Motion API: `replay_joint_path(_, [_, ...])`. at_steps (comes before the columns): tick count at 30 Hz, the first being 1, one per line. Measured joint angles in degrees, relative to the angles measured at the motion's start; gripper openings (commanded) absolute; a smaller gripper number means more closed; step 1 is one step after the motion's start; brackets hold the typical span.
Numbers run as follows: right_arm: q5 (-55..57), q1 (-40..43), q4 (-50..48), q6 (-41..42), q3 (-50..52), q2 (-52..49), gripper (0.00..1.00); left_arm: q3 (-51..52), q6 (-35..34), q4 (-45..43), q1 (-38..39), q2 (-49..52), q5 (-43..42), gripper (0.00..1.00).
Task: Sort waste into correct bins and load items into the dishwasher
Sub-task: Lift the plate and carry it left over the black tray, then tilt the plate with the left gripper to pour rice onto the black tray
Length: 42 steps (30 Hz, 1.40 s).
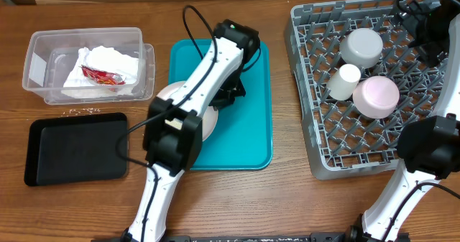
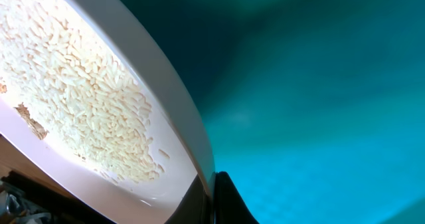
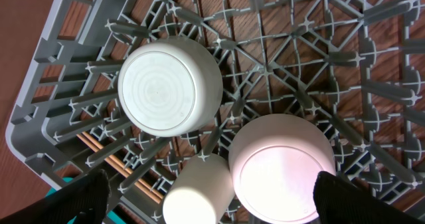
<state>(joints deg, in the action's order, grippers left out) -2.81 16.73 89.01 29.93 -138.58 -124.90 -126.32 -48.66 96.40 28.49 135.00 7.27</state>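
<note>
Wooden table (image 1: 287,199), mid-run. We note the plate (image 2: 179,111) at the left edge of the teal tray (image 1: 251,127), carrying loose rice (image 2: 80,84). Its rim is clamped in the left gripper (image 2: 216,194). The right gripper (image 3: 212,191) hangs spread wide and empty over the rack (image 1: 316,149), right of the tray. We judge the plate stiff, glossy, slippery and breakable: grip the rim firmly, tilt slowly.

Lab tabletop (image 1: 287,206): robot arms (image 1: 205,73), dish rack (image 1: 305,77)

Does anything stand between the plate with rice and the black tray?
Nothing visible does. The plate, gripped at its rim by the left fingers, is held above the teal tray; only table lies between it and the black tray.
</note>
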Motion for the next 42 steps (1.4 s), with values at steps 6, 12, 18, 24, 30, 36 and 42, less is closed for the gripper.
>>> replay_joint_path(6, [0.0, 0.0, 0.0, 0.0, 0.0, 0.0, 1.00, -0.2, 1.3, 0.1, -3.2, -8.6, 1.2, 0.04])
replay_joint_path(12, [0.0, 0.0, 0.1, 0.0, 0.0, 0.0, 1.00, -0.6, 2.9, 0.2, -8.8, -12.7, 1.6, 0.04])
replay_joint_path(18, [0.0, 0.0, 0.1, 0.0, 0.0, 0.0, 1.00, -0.6, 5.7, 0.2, -15.5, -12.7, 0.4, 0.04])
replay_joint_path(24, [0.0, 0.0, 0.1, 0.0, 0.0, 0.0, 1.00, -0.6, 7.0, 0.2, -22.3, -12.8, -0.2, 0.04])
replay_joint_path(30, [0.0, 0.0, 0.1, 0.0, 0.0, 0.0, 1.00, -0.6, 8.8, 0.2, -28.3, -14.2, -2.0, 0.04])
replay_joint_path(36, [0.0, 0.0, 0.1, 0.1, 0.0, 0.0, 1.00, -0.6, 10.1, 0.3, -35.1, -15.8, -4.9, 0.04])
replay_joint_path(42, [0.0, 0.0, 0.1, 0.1, 0.0, 0.0, 1.00, -0.6, 12.2, 0.2, -41.0, -15.8, -8.5, 0.04])
